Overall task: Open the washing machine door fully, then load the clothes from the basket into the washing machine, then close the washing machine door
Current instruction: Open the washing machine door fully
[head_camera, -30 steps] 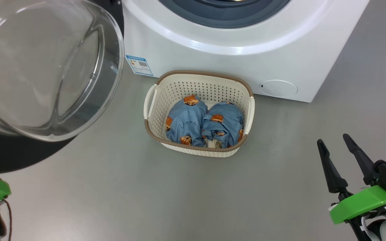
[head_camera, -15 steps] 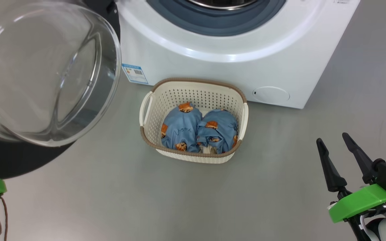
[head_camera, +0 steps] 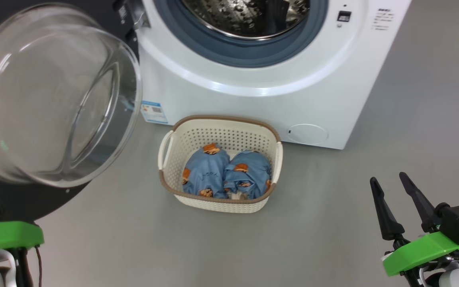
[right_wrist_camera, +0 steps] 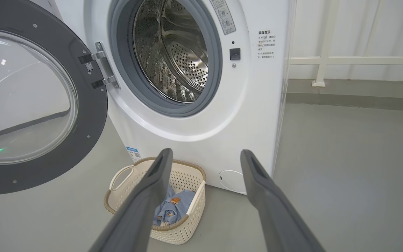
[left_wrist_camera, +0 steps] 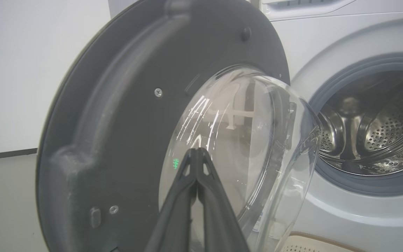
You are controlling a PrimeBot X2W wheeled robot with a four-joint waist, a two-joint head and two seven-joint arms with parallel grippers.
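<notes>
Head view tilted up; basket (head_camera: 221, 118) lies well left of right gripper (head_camera: 388, 177).

Grey flr (head_camera: 134, 247), wht wall (left_wrist_camera: 19, 70).

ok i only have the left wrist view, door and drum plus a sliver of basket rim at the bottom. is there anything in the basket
Observer: Yes. The clothes lie in the basket as two blue bundles side by side.
Operator: where does the basket sit
Observer: On the floor, close in front of the washing machine, just left of its round service cap.
Operator: and the right gripper
Observer: The right gripper is open and empty, at the lower right of the head view, well apart from the basket.
</notes>
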